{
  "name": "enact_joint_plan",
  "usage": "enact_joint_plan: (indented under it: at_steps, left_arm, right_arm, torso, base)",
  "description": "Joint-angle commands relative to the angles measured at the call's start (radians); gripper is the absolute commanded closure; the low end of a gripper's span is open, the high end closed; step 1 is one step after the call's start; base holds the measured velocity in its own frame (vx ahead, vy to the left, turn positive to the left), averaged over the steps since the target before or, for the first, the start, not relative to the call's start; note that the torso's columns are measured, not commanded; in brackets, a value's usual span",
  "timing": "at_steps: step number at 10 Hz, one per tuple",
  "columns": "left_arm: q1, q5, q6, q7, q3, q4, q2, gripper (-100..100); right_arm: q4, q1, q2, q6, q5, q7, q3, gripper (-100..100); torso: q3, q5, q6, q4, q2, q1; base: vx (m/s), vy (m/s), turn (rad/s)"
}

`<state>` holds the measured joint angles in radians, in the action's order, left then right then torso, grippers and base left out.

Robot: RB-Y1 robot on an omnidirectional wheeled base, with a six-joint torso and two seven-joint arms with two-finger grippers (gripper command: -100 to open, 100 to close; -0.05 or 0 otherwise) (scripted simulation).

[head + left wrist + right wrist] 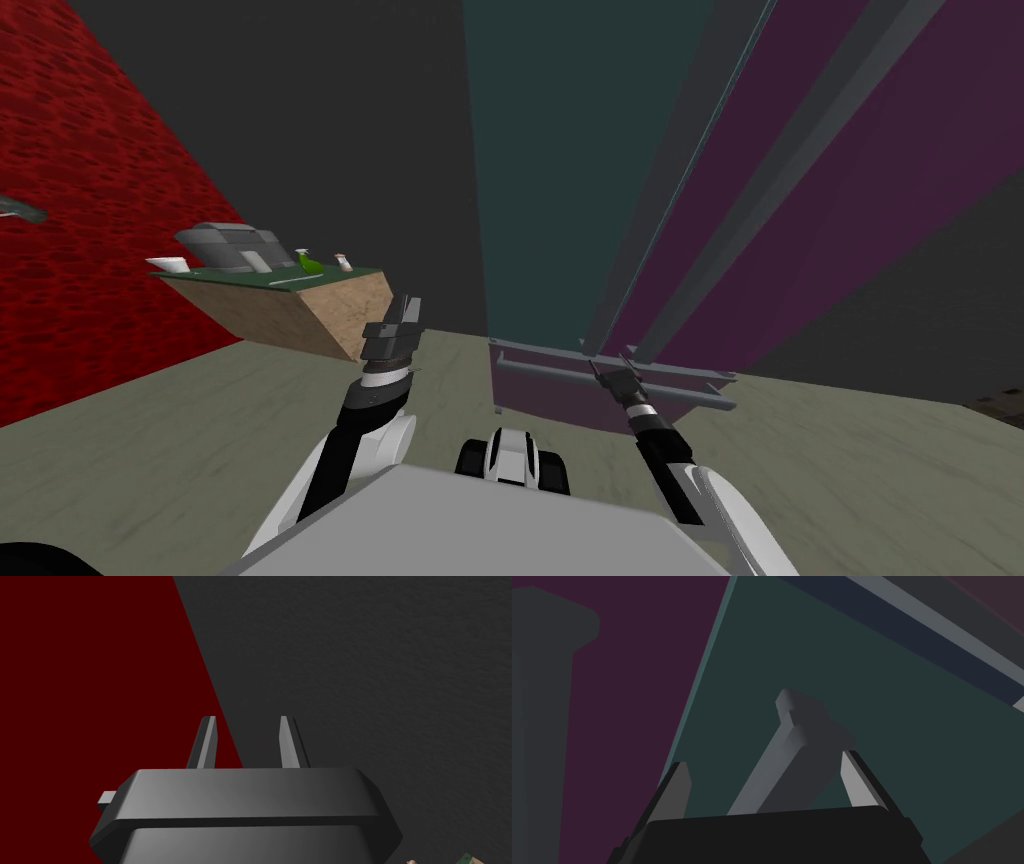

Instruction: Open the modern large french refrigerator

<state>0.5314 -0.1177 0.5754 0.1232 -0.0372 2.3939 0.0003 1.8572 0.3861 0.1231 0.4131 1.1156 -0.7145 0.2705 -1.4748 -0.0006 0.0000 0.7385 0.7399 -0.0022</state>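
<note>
The refrigerator (560, 200) stood on the floor (200, 430) ahead and to my right. It was a tall body with a teal face and purple panels, against a dark grey wall (330, 120). Long grey handles (720, 190) ran up its front. Low on the front, 2 grey horizontal bars (540, 372) crossed it 1 above the other.

The right claw (600, 368) was at those bars. I could not tell from the head view which of the 2 it was on. In the right wrist view, the right claw (767, 761) had its 2 fingers (854, 776) spread wide. A grey bar handle (782, 761) ran up between them, closer to 1 finger than the other. Neither finger pressed it. Behind the handle lay the refrigerator's teal face (912, 741), with a purple panel (637, 701) beside it.

The left claw (408, 300) was raised to the left of the refrigerator, well apart from it. In the left wrist view, the left claw (247, 726) had its 2 fingers (205, 741) apart with a narrower gap and nothing between them.

Further left a worktop (330, 310) with a green top stood against a red wall (80, 250). A grey appliance (225, 245) sat at its back edge. A green bottle (308, 262) stood near its right edge.
</note>
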Motion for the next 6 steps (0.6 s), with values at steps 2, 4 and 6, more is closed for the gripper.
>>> enact_joint_plan:
  at_steps: [2,4,6]
  left_arm:
    - [0.0,0.0,0.0,0.0,0.0,0.0,0.0,0]
    - [0.0,0.0,0.0,0.0,0.0,0.0,0.0,0]
    - [0.0,0.0,0.0,0.0,0.0,0.0,0.0,0]
  right_arm:
    - [-0.026,-0.006,-0.081,-0.005,0.07,-0.037,0.015,-100]
    - [-0.034,-0.009,-0.131,-0.006,0.09,-0.047,0.02,-100]
    - [-0.034,-0.009,-0.135,-0.008,0.091,-0.046,0.019,-100]
  torso:
    - [-0.001,0.0,0.0,0.0,-0.001,0.002]
    - [-0.001,0.001,0.0,0.0,-0.001,0.002]
    - [0.0,0.0,0.0,0.0,0.0,0.0]
  base:
    - [0.072,0.083,-0.05]
    - [0.046,0.061,-0.033]
    - [0.013,0.019,-0.007]
